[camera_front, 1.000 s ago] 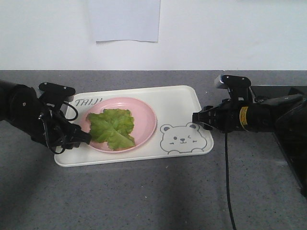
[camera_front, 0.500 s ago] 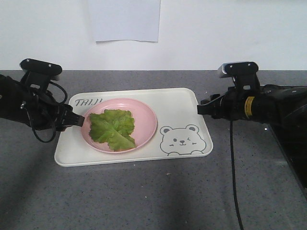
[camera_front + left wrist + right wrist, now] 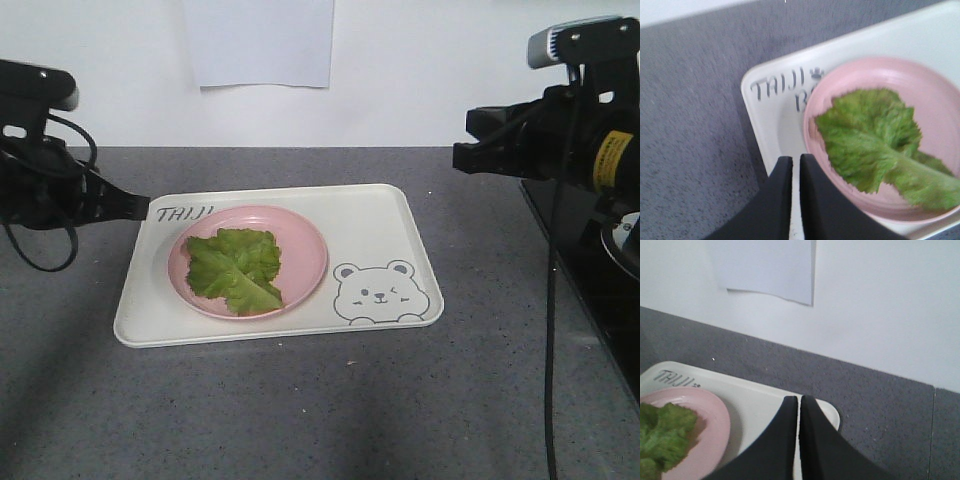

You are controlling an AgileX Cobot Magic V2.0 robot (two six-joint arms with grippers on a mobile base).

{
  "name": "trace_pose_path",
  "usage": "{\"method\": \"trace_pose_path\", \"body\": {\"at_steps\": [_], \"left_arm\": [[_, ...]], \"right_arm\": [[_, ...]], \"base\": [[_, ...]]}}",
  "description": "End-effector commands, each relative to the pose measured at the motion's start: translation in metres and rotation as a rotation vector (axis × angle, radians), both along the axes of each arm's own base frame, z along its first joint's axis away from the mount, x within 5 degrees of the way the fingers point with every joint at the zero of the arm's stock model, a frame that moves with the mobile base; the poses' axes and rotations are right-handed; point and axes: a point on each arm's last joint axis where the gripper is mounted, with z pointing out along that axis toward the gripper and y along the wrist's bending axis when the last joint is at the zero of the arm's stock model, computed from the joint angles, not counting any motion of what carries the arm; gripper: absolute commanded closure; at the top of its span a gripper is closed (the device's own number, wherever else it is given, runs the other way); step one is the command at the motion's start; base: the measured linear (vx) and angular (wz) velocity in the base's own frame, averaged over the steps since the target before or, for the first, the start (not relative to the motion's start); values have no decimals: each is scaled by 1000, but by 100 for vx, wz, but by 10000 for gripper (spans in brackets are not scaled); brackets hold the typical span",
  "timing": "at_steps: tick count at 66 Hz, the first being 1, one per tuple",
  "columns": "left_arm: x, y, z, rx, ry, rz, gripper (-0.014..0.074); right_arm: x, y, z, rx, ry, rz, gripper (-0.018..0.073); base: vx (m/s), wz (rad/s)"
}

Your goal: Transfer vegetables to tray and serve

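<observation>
- The left arm was cut off by the frame's left edge in the front view, only its dark wrist, cables and camera mount showing. Its left gripper [image 3: 143, 208] hung at about nine o'clock from the tray [image 3: 390, 215], just off the rim's top-left corner and touching nothing.
- In the left wrist view the left gripper [image 3: 792, 165] had its two black fingers pressed nearly together with a thin slit between, holding nothing.
- The tray's lettering was partly hidden by the pink plate [image 3: 305, 245]; only "TAIJI" and part of a second word could be read.
- The vegetables [image 3: 236, 268], one bright green crinkly leaf with a paler rib, lay flat inside the pink plate, which sat on the tray's left half. The bear drawing [image 3: 378, 290] was at four o'clock from the plate.
- The right gripper [image 3: 462, 158] hovered at two o'clock from the tray, well apart from it; its arm ran off the right edge.
- The right wrist view showed the right gripper's fingers closed together, empty.
</observation>
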Motion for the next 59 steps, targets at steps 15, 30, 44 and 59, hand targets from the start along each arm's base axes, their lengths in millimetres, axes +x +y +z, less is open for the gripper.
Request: {"method": "trace_pose_path", "body": {"at_steps": [15,30,44,59], "left_arm": [[-62,15,90,-130,-408,-15,603],[-103,27,109,-152,-528,-20,603],[-129,33,41,-161,-518,-36,603],[-152,38,-30,-187,-480,-40,603]], "right_arm": [[-60,-11,37,1,-169,-5,563],[-106,-27,-12,-54,-117,-97,563],[-152,-39,-65,-69,-66,-136,563],[-176,-46,-91,-67,-68,-173,563]], "base": [[0,0],[0,0],[0,0],[0,0]]}}
